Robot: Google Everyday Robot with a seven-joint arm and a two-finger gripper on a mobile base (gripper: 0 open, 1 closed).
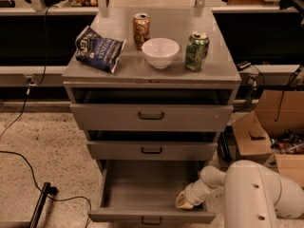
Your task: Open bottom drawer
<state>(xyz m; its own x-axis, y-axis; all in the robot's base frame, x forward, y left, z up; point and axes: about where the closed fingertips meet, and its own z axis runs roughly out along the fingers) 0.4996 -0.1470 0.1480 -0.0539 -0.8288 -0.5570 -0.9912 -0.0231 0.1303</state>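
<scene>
Camera view puts the bottom drawer (142, 190) at 6 o'clock of the cabinet (151, 81), standing well out, front toward the camera, long axis side to side. It looks like stiff, sliding metal (hardly fragile), best held by its handle (151, 220). The gripper (183, 201) sits inside, at the drawer's 4 o'clock; how wide it stands I cannot tell.
</scene>
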